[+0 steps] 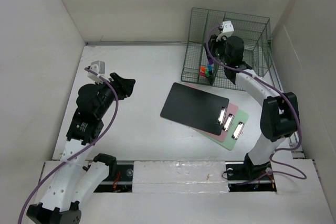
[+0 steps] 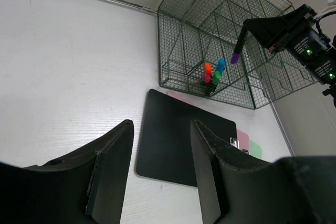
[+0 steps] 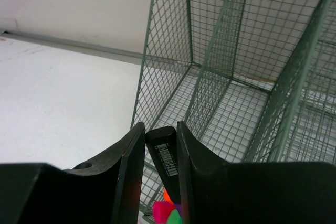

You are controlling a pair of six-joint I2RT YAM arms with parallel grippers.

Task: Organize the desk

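desk [image 1: 136,72] below left pincer [image 2: 161,129], apart; right pincer [image 3: 160,127] grips marker [image 3: 166,157]

Open white desk [image 1: 136,72] spreads around the left gripper [image 2: 160,150], giving wide passage up to the walls [image 1: 47,35]. Right of it, stacked clipboards [image 1: 195,107] cover the middle, and the wire rack [image 1: 252,30], its dividers and upright markers [image 2: 212,72], crowd the right gripper [image 3: 160,140].

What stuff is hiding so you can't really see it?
- Held marker: right wrist view, the right tool gripping it hides all but a barcoded strip.
- Other markers in the rack: top view, too small and behind mesh to count.
- Pink clipboard and green clipboard: top view, mostly covered by the black clipboard.
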